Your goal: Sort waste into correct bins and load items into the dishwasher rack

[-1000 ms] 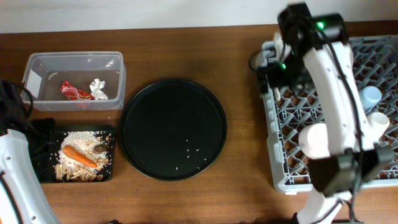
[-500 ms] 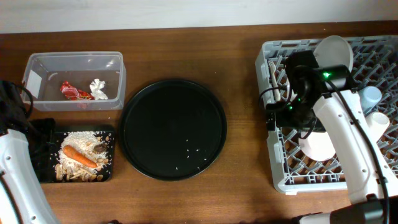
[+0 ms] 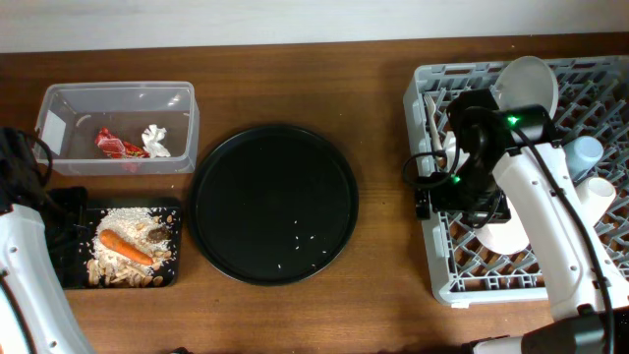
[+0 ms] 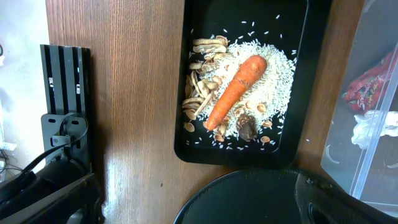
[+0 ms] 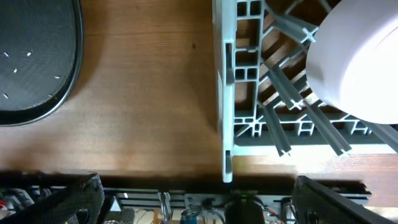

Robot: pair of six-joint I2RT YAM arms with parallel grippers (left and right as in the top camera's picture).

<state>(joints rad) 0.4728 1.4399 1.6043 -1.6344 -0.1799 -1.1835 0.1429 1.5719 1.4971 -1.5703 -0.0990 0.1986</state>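
The grey dishwasher rack [image 3: 432, 261] at the right holds an upright pale plate [image 3: 528, 81], a cream bowl [image 3: 506, 232], a light blue cup [image 3: 588, 153] and a white fork [image 3: 432, 116]. I cannot make out the chopsticks. My right gripper [image 3: 429, 197] is open and empty over the rack's left edge [image 5: 227, 93], next to the bowl [image 5: 360, 62]. The clear tub [image 3: 116, 96] holds the red wrapper [image 3: 115, 146] and white tissue [image 3: 155, 140]. The black tray [image 4: 186, 81] holds rice [image 4: 273, 87], the carrot [image 4: 235, 91] and a dark lump [image 4: 247, 129]. My left gripper [image 4: 199, 211] is open and empty above the black tray.
The large round black tray [image 3: 274, 204] lies mid-table with a few rice grains on it. A white cup-like piece [image 3: 600, 197] stands at the rack's right side. Bare wood lies between the round tray and the rack [image 5: 143, 93].
My right arm has drawn back from the rack's far left corner to its front-left edge. The plate it hid now shows standing in the rack. The left arm has not moved.
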